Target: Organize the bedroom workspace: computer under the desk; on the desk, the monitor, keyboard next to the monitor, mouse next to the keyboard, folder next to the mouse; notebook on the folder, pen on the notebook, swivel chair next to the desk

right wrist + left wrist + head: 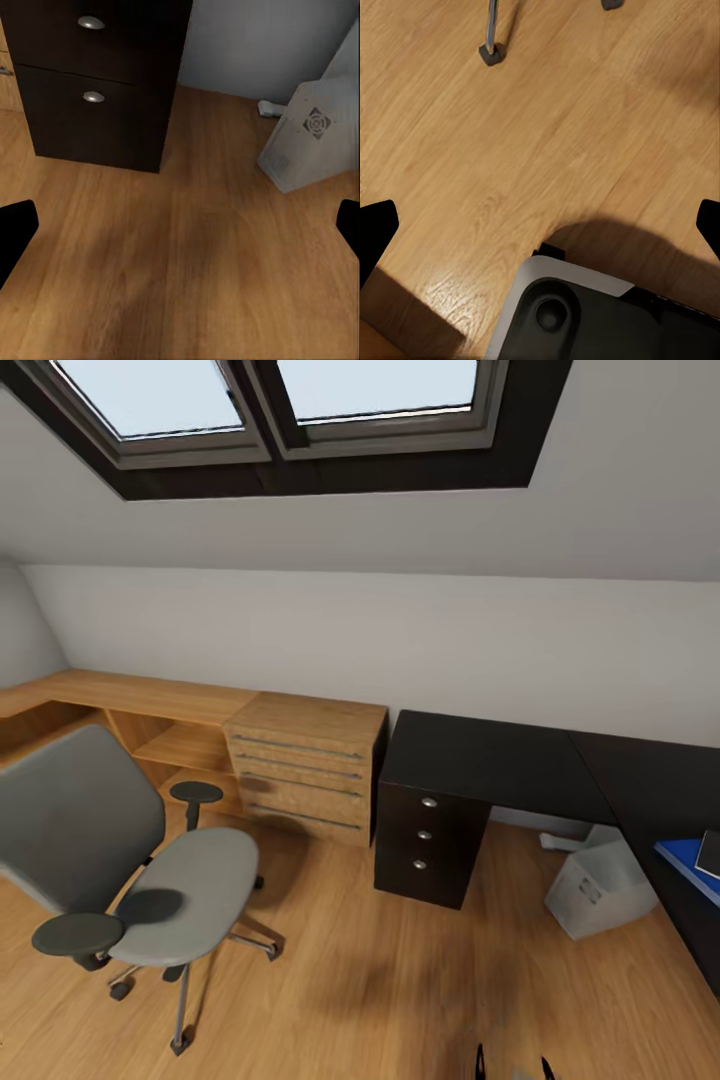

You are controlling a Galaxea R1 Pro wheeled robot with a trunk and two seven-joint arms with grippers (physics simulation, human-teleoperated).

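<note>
The swivel chair point(130, 870) stands at the lower left of the head view, well apart from the black worktop point(500, 760), its grey seat bare and its back turned toward the left edge. It looks like the piece left to shift. On a chrome five-star base with castors it should roll freely over the wooden floor point(400, 980), but it will also spin and drift. I would judge the firm black armrest point(78, 933) or the edge of the backrest the best place to take hold, low enough that a push does not tip it. One chrome leg and castor point(491, 46) shows in the left wrist view.

The blue folder point(690, 865) already lies on the worktop at the right edge of the head view, with a dark flat thing point(710, 855) on top of it that may be the notebook; too little shows to be sure. The white computer point(600, 885) sits tilted on the floor under the worktop, toward the lower right; a rigid, fairly heavy box.

The left hand point(540, 225) and the right hand point(180, 229) each have their fingertips spread wide at the frame edges, nothing between them. The drawer unit point(97, 82) with silver knobs stands ahead of the right hand.
</note>
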